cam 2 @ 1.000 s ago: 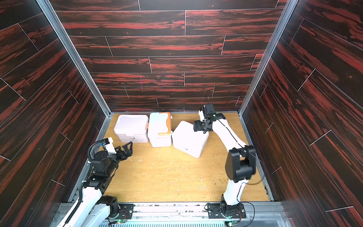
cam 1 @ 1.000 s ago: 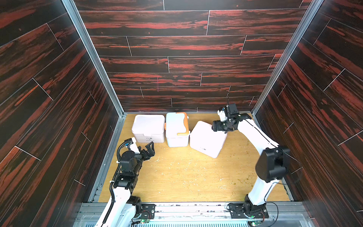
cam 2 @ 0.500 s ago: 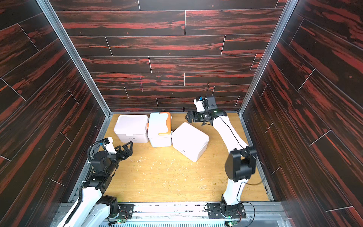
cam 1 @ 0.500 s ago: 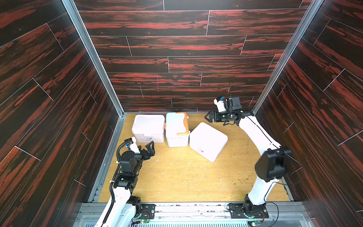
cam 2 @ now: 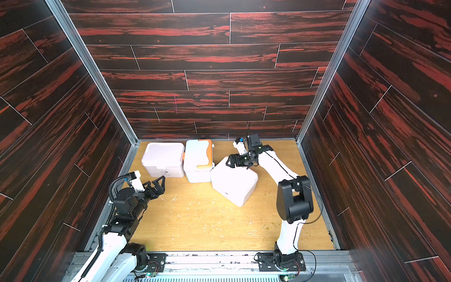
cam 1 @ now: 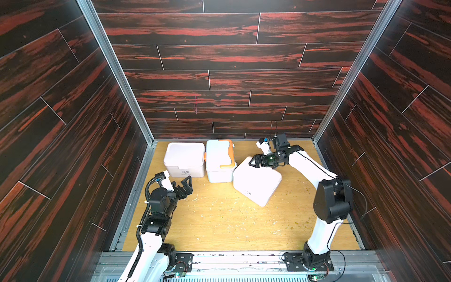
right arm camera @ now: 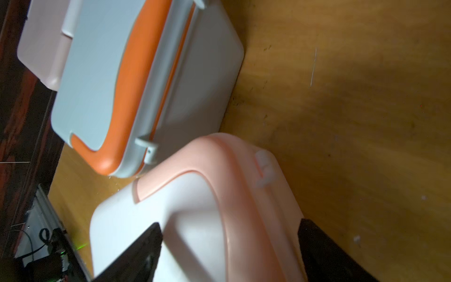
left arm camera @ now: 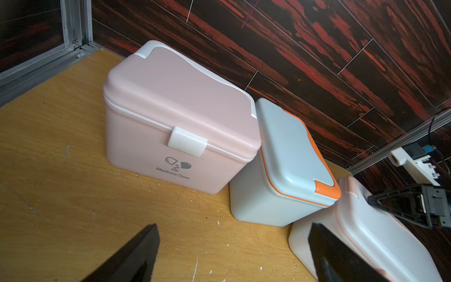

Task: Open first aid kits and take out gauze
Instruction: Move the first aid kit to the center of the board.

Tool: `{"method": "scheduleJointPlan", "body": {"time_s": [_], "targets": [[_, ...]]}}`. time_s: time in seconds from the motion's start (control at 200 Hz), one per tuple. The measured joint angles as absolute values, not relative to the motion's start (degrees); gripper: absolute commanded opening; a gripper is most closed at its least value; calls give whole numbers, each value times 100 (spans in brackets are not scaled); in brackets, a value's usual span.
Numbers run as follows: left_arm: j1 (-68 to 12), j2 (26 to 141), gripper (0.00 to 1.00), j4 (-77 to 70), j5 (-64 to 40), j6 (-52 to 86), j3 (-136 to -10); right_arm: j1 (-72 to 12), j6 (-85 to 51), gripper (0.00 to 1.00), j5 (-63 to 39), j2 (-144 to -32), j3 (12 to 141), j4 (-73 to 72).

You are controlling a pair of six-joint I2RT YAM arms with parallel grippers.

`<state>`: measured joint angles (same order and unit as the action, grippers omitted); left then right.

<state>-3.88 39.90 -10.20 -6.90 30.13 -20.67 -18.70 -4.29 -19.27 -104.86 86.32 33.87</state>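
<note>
Left hand (cam 1: 186,186) hovers low over the counter (cam 1: 219,219), fingers spread, holding nothing. Pink kit (cam 1: 184,158), rear left: smooth matte plastic, rounded corners, white latch (left arm camera: 187,141) snapped down. Blue kit (cam 1: 218,158) touches it, orange handle (left arm camera: 327,189) folded flat, lid down. Third kit (cam 1: 257,183), pale pink, sits skewed, lid down. Right hand (cam 1: 253,162) straddles its far corner, fingers apart, contact unclear. No gauze visible; none of the three kits opened.
</note>
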Motion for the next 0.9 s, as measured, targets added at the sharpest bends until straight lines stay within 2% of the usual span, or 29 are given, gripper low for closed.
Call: {"method": "scheduleJointPlan", "body": {"time_s": [0.195,0.336,0.596,0.731,0.902], "targets": [[-388,3955,100,-1116,-692,3190,-2032,-2023,-1098,88,-1737,-9273,7164,3092],[-388,4060,100,-1374,-814,3632,-1942,-2128,-1680,92,-1678,-8366,6200,2814],[-499,4648,100,-1935,-1704,5054,-1852,-2891,-2668,99,-2298,-7234,5002,2239],[-716,4362,100,-1822,-2038,5612,-1699,-3122,-2952,99,-2353,-6890,4595,2154],[-790,3538,100,-1608,-2191,6278,-1466,-3118,-3011,99,-1660,-6372,4560,2226]]}}
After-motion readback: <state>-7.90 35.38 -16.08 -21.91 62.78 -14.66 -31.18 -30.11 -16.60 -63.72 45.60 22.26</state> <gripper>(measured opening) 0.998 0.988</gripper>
